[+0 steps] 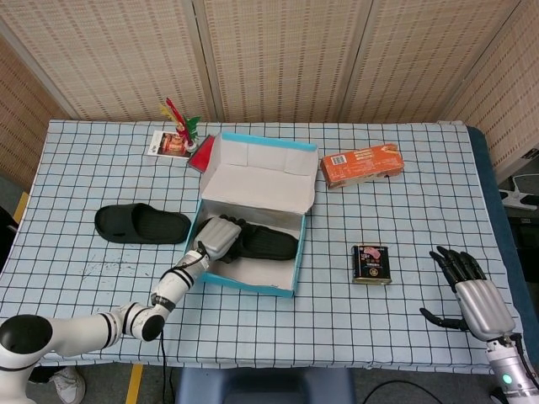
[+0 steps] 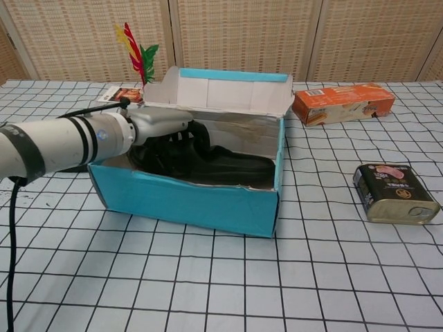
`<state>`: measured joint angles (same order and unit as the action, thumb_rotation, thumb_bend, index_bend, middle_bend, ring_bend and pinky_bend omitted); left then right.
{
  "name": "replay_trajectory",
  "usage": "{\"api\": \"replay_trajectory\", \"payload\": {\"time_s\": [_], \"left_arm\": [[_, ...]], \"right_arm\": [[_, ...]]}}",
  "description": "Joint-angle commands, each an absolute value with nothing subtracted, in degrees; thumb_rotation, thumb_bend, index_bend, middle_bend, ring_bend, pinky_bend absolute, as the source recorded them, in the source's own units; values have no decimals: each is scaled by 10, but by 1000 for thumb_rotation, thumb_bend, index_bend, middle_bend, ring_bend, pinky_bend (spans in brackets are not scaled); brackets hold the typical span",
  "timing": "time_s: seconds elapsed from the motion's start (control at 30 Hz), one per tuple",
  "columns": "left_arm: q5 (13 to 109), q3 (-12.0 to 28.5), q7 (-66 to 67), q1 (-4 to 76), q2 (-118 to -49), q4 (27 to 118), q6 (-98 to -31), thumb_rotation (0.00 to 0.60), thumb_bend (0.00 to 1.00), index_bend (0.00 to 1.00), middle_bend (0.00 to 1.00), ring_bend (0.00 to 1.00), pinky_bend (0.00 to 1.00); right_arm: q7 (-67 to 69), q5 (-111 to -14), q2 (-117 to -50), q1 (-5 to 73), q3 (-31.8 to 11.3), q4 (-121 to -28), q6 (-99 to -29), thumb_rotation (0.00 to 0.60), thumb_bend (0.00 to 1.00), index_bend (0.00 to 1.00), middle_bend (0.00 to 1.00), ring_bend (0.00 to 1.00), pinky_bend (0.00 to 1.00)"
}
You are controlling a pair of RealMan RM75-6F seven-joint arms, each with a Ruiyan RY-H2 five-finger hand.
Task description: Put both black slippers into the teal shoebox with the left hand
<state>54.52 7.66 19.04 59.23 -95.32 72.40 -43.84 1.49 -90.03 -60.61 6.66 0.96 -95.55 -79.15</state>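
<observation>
Fingers [image 2: 181, 140] of the left hand [image 1: 219, 238] were curled over the strap end of one black slipper [image 1: 265, 244], clamped on it inside the teal shoebox [image 2: 187, 200]. That slipper lay along the floor of the box, its heel end reaching toward the right wall, while the hand covered its left end, just within the box's left wall. In the chest view the dark fingers wrapped the strap region and the sole stretched out to the right of them, low in the box behind the front wall. The box's lid stood up at the back, white inside with a teal edge.

The second black slipper [image 1: 141, 223] lay flat on the checked tablecloth [image 1: 379, 160], to the left of the box and apart from it, untouched by either hand.

The right hand [image 1: 474, 295] rested at the near right edge of the table, palm down, fingers apart and holding nothing, well away from the box.

An orange carton [image 1: 360, 164] lay beyond the box's right rear corner, and a small dark tin [image 1: 370, 263] sat to the right of the box.
</observation>
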Motion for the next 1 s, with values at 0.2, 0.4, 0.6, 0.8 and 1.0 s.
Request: {"api": "replay_trajectory", "payload": {"time_s": [0.2, 0.4, 0.6, 0.8, 1.0], "left_arm": [[596, 93, 105, 579, -924, 763, -421, 600, 441, 5, 42, 25, 169], [605, 106, 32, 573, -888, 795, -373, 600, 436, 0, 0, 0, 93], [629, 120, -27, 564, -867, 820, -363, 600, 430, 0, 0, 0, 82], [695, 159, -103, 539, -819, 882, -417, 600, 416, 0, 0, 0, 71], [683, 161, -39, 508, -742, 898, -471, 600, 414, 0, 0, 0, 59]], "right_arm": [[15, -900, -605, 65, 9, -956, -795, 413, 121, 0, 0, 0, 13], [13, -907, -602, 62, 11, -959, -801, 451, 127, 0, 0, 0, 13], [19, -917, -599, 58, 13, -962, -813, 449, 128, 0, 0, 0, 13], [23, -925, -596, 54, 14, -960, -824, 450, 128, 0, 0, 0, 13], [27, -936, -593, 48, 16, -963, -838, 451, 127, 0, 0, 0, 13]]}}
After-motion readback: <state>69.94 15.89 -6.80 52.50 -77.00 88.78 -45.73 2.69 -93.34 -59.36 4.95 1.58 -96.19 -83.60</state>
